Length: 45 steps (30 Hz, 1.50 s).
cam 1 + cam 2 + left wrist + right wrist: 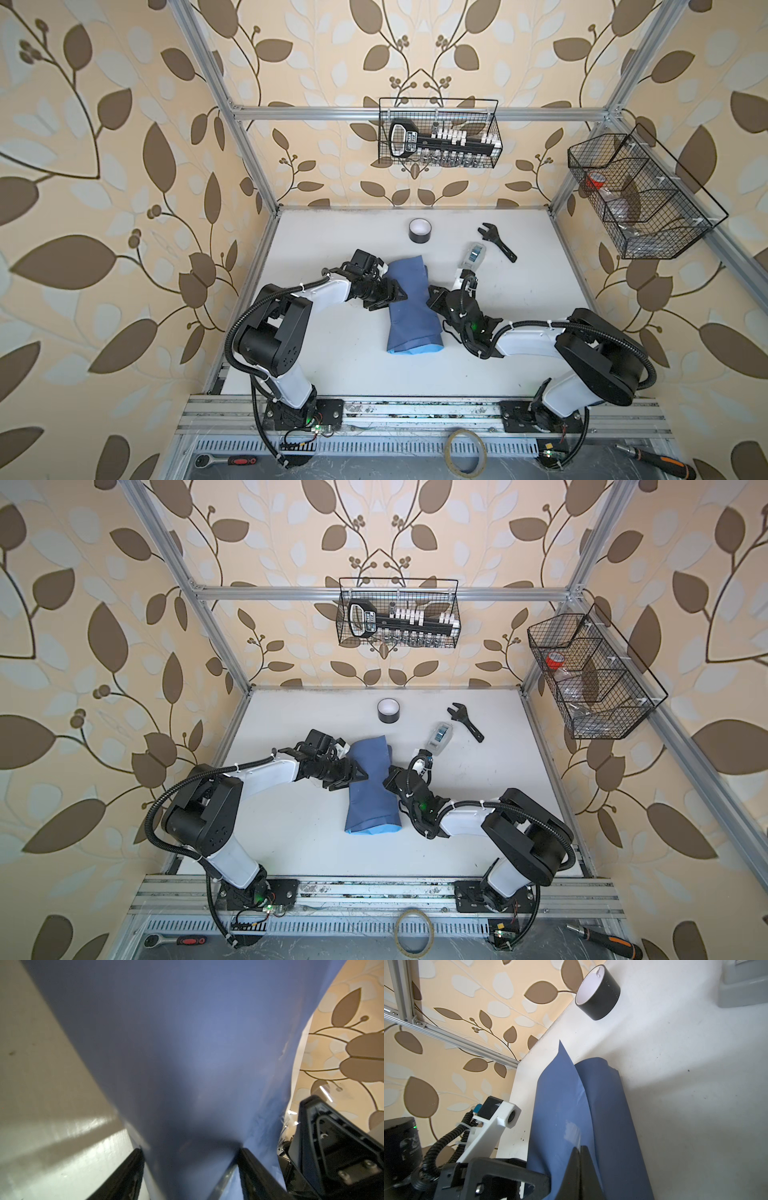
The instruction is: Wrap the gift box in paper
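On the counter (332, 357), the paper (409, 311) is folded into a slate-blue bundle; the gift box is hidden, presumably inside.
The bundle is grasped across by the left hand (191, 1155), held low; the right hand (581, 1157) is clenched at the raised flap, which should be drawn snug and pressed flat.

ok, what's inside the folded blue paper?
Only the paper itself shows, folded into a long bundle, slate face out. The gift box appears in no view; if inside, it is covered. The left gripper clamps the bundle; the right gripper pinches a flap.
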Available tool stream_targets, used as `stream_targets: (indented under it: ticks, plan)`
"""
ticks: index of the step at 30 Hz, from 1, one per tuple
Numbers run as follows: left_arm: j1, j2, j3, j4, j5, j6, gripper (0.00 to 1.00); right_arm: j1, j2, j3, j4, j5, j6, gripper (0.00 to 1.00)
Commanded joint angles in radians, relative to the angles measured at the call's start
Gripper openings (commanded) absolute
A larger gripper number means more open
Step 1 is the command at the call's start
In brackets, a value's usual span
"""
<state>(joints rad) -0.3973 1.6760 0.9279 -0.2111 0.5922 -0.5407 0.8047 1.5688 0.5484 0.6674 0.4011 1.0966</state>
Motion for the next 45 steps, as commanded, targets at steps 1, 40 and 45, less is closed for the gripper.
stream_targets:
  ticks: [1, 40, 45]
  plan:
    - [0.006, 0.045, -0.029, -0.062, -0.121, 0.042, 0.71, 0.007, 0.023, 0.028, 0.024, 0.025, 0.016, 0.0]
    - [0.006, 0.042, -0.029, -0.064, -0.113, 0.044, 0.71, -0.002, 0.037, -0.007, 0.004, 0.047, -0.052, 0.0]
    - [0.006, 0.04, -0.029, -0.065, -0.114, 0.044, 0.71, -0.008, 0.044, -0.011, 0.001, 0.045, -0.049, 0.03]
